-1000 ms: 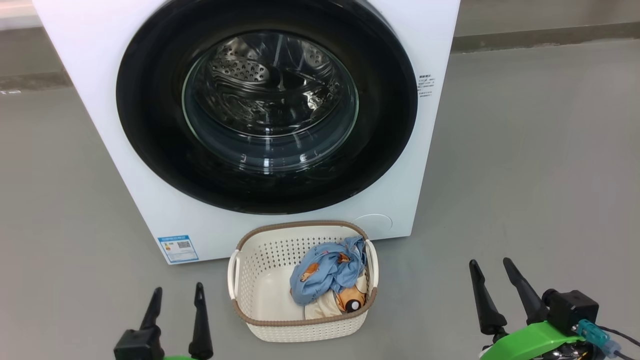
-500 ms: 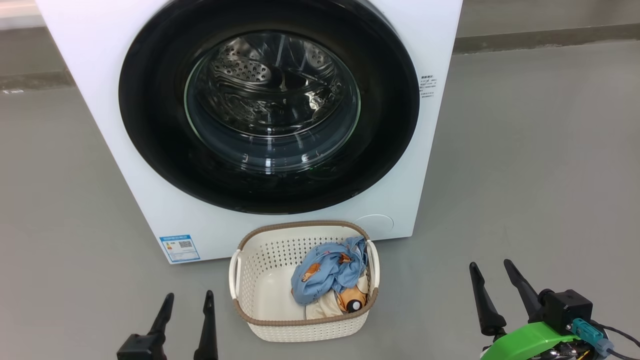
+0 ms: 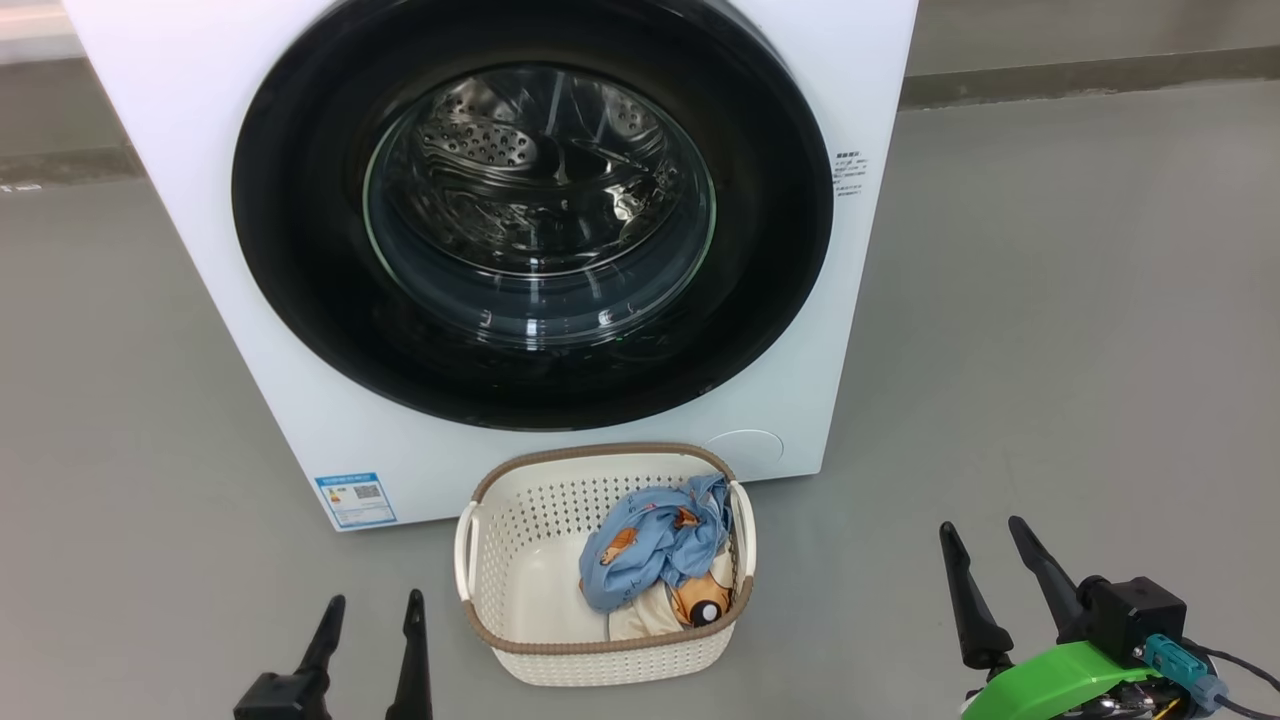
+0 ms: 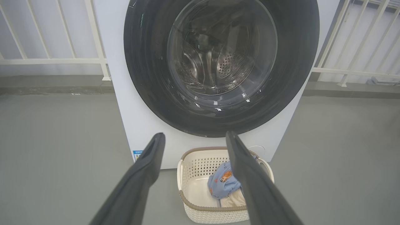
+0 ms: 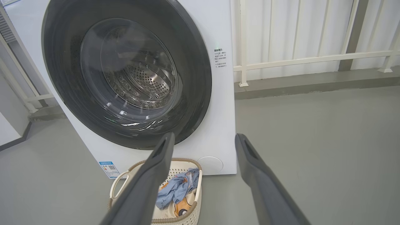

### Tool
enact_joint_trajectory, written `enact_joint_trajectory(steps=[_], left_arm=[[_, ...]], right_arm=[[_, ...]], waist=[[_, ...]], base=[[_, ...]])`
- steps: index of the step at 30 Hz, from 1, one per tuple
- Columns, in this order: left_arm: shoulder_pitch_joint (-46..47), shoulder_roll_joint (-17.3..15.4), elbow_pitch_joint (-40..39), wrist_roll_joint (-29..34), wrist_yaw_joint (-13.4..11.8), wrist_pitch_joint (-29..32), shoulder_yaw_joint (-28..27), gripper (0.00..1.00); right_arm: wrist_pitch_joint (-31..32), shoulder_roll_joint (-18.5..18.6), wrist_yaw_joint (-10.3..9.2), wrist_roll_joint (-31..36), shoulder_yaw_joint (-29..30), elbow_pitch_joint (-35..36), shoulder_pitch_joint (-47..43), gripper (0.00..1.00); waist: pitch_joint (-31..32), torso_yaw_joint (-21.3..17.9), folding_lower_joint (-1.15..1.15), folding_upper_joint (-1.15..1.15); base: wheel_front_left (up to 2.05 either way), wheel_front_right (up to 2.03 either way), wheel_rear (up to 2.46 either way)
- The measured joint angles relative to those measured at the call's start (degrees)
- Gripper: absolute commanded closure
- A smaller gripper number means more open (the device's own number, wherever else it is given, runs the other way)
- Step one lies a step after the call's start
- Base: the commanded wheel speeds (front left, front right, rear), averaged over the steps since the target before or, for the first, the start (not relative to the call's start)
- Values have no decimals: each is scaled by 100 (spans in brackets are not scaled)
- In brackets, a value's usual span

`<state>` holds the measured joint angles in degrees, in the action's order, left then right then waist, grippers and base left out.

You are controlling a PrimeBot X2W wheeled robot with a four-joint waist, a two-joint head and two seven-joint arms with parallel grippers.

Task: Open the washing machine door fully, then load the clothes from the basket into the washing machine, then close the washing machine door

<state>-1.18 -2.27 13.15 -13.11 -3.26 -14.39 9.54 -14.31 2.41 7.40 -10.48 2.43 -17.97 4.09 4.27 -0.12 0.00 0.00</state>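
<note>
The white washing machine (image 3: 180,150) stands ahead with its round black door (image 3: 300,290) shut flat against the front; the steel drum shows through the glass. Directly before it on the floor sits the cream basket (image 3: 520,560), holding a light blue garment (image 3: 650,545) on top of a cream one (image 3: 650,615). Low at the left of the basket my left gripper (image 3: 372,605) is open and empty. My right gripper (image 3: 985,530) is open and empty at the basket's right. The door (image 4: 143,62) and basket (image 4: 193,168) also appear in the left wrist view, the door (image 5: 59,72) and basket (image 5: 187,215) in the right.
Grey floor (image 3: 1080,350) spreads around the machine on both sides. A white railing (image 5: 312,56) and a low kerb run behind the machine. A small blue label (image 3: 355,498) is stuck on the machine's lower left front.
My left gripper has shifted a little right and lower in the head view. The right gripper, door and basket stay as they were.
</note>
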Motion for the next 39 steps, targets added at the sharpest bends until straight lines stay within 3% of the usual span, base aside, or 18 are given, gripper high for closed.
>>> enact_joint_trajectory(steps=[39], left_arm=[[1, -7, 181, -207, 187, 0, 14, 0]], right_arm=[[0, -1, 0, -18, -11, -19, 4, 0]], waist=[[29, 37, 0, 0]], base=[[7, 7, -14]])
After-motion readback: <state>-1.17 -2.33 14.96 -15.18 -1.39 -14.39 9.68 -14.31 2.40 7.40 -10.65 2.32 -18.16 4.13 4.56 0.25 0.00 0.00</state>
